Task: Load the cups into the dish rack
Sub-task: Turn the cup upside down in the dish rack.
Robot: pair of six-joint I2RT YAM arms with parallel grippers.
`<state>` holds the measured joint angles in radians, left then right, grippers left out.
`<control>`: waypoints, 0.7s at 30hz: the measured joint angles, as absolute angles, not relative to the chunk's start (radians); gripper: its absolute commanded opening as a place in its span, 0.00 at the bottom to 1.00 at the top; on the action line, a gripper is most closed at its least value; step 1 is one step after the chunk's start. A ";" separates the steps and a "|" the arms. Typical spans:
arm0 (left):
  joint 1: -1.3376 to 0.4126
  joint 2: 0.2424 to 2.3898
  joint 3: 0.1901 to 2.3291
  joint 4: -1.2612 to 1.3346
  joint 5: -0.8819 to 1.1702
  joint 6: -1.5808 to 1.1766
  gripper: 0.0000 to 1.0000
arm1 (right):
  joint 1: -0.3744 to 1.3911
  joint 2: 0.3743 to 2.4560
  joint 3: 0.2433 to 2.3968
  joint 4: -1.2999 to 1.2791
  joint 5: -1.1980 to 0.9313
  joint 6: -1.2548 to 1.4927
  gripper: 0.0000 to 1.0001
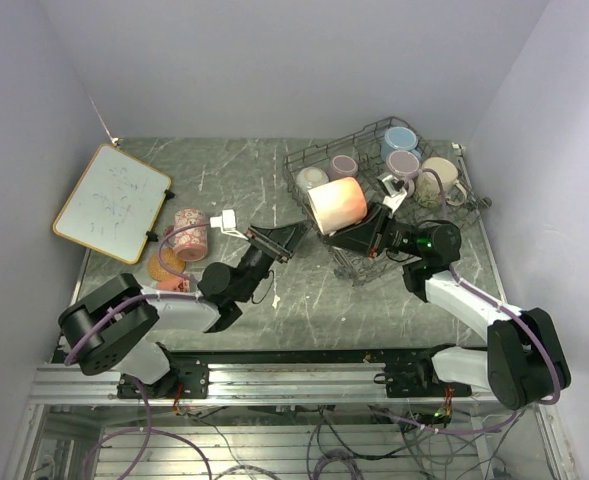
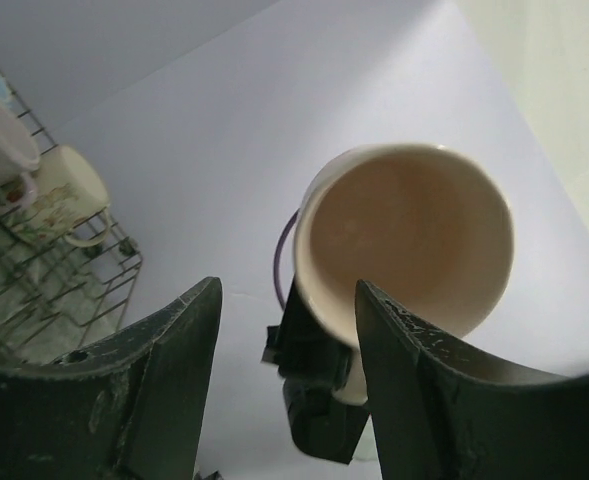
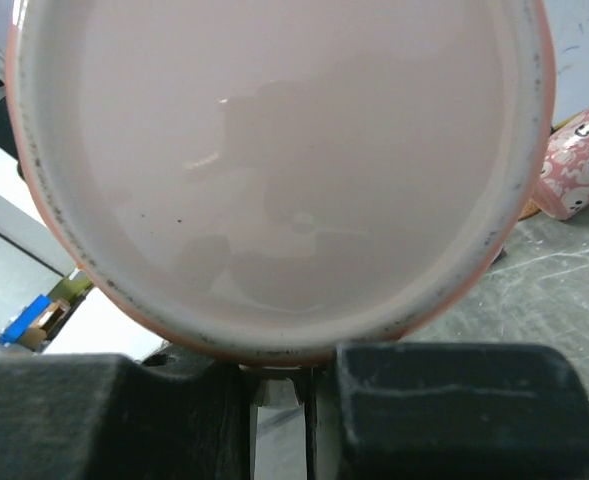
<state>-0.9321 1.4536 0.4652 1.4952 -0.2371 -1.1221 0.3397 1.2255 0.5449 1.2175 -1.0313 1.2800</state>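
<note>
R gripper (image 3: 279,400) clamped on peach ceramic mug (image 1: 336,203) over grey wire dish rack (image 1: 304,160); L gripper (image 1: 279,238) jaws apart, empty.

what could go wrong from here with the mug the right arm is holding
The right end effector pinches the peach ceramic mug only at one edge, so it could tilt or slip. The open left end effector sits close and might bump it. The grey wire dish rack already holds mugs it could knock.
</note>
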 measured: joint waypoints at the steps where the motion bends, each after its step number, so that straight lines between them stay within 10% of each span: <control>1: -0.932 1.449 0.449 1.495 -0.240 -1.122 0.67 | 0.334 1.225 0.545 1.220 -1.032 1.279 0.00; 21: -0.932 0.949 0.203 1.254 -0.248 -1.036 0.99 | 0.125 1.197 0.610 1.010 -1.144 0.950 0.00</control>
